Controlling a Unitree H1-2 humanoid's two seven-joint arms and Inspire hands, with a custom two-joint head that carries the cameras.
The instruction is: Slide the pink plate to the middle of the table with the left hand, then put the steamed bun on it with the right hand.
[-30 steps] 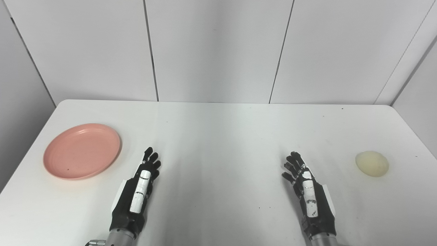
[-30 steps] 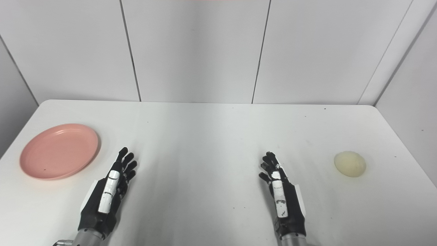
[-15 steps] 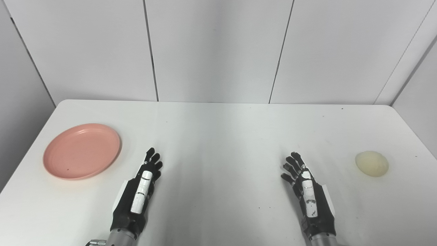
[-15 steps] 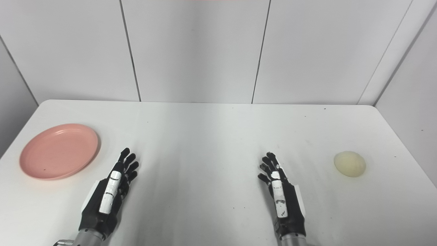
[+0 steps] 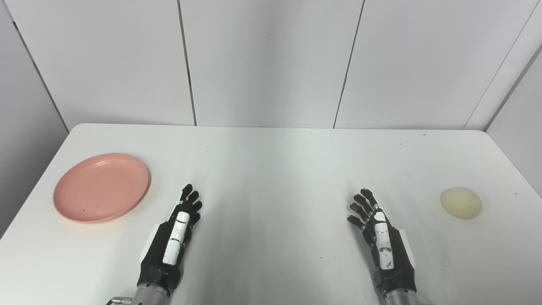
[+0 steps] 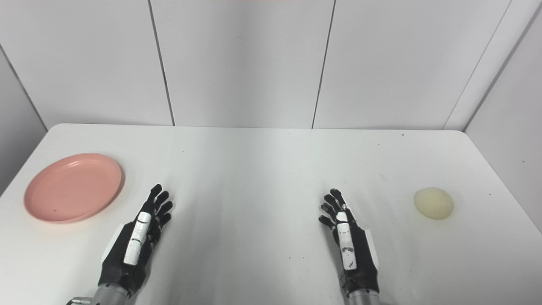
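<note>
Flat, round pink plastic plate (image 5: 101, 187) far out on the left side of the white rectangular surface (image 5: 271, 169), empty, nowhere near the middle. Pale cream, rounded steamed bun (image 5: 461, 203) alone on the far right side, well apart from the plate and from both arms. Black left robot hand (image 5: 171, 241) with a white strip along its back, low over the near part of the surface, to the right of the plate and clear of its rim; fingers extended forward and slightly spread, holding nothing. Black right robot hand (image 5: 384, 239), marked with the same white strip, near the front edge on the right, to the left of the bun and apart from it; fingers fanned out, thumb off to the side, nothing held. Bare white middle between the two. Plain white panelled wall (image 5: 271, 63) with dark vertical seams behind the far edge.
</note>
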